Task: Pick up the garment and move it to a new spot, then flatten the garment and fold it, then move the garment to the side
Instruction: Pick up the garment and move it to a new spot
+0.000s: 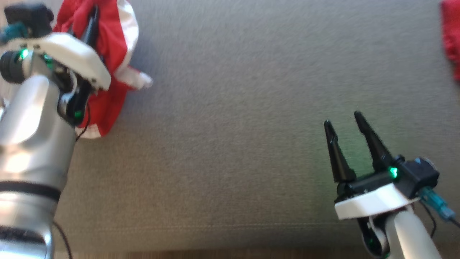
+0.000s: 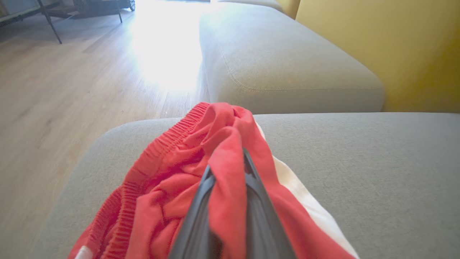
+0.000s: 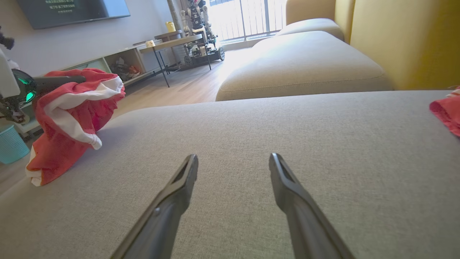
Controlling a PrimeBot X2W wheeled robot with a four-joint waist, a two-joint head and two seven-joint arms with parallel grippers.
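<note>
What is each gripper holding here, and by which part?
The left gripper is shut on the red-and-white garment, pinching a bunched fold of red fabric. The right gripper is open, holding nothing.

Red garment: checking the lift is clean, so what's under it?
The left tool pinches the red garment, whose lower end rests on the grey cushion. Anything beneath the bunched folds is covered.

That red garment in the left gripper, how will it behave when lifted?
Probably floppy: the garment droops in folds from the left gripper. Likely light, since one pinch holds it bunched. Its lower end rests on the sofa cushion, so it may drag.
</note>
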